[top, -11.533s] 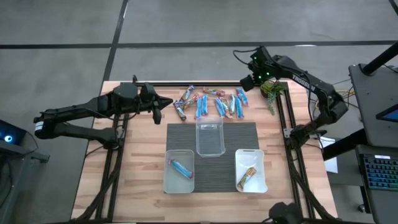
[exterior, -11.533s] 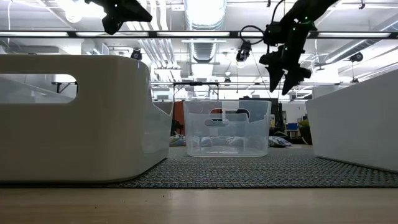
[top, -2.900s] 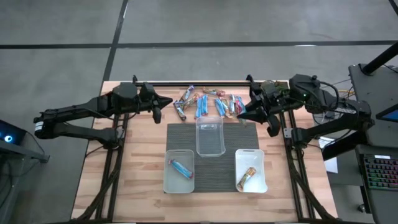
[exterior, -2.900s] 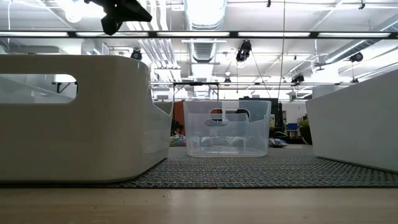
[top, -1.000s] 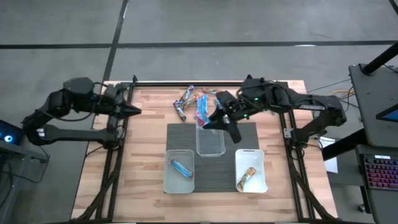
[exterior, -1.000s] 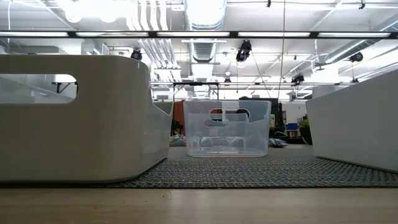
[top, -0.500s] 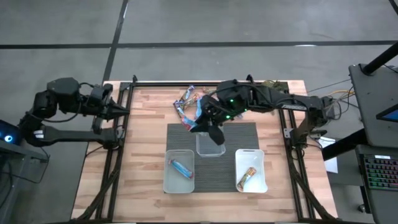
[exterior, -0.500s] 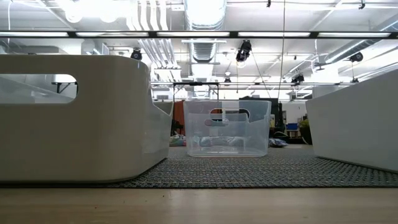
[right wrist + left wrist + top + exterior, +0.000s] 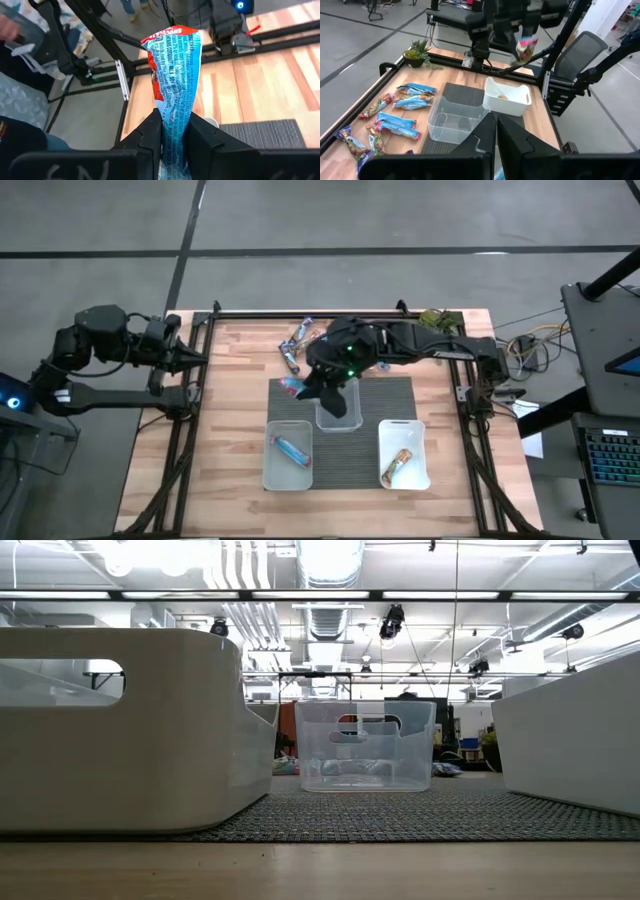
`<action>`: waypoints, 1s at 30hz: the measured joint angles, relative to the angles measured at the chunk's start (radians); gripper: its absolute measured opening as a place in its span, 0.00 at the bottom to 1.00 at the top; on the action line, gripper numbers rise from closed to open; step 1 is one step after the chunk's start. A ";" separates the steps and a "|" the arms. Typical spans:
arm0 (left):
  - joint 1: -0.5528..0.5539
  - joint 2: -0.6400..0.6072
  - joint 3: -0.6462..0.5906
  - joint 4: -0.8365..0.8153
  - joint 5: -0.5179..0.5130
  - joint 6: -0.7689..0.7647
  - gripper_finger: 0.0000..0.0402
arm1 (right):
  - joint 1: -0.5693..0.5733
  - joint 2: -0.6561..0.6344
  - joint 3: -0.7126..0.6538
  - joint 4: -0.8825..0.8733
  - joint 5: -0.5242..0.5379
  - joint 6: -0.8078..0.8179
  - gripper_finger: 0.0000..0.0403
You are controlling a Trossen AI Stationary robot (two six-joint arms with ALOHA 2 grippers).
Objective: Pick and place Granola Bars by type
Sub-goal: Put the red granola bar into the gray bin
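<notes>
A: High view looks straight down on the whole table (image 9: 230, 430). Low view?
B: Table-level, facing the room. Both share the clear tub (image 9: 365, 745); wrist views look along each arm.

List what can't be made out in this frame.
- High view: middle tub contents, covered by the right arm.
- Right wrist view: lower end of the held blue bar, between the right gripper fingers.
- Low view: front tubs' contents, behind their white walls.
</notes>
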 joint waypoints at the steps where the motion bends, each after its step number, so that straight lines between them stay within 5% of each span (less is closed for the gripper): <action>1: 0.000 0.000 0.000 -0.001 0.000 0.000 0.00 | 0.000 0.002 -0.005 -0.003 0.000 0.000 0.15; 30: 0.000 0.000 -0.002 -0.001 0.000 -0.002 0.00 | 0.000 0.004 -0.212 0.014 0.059 -0.065 0.15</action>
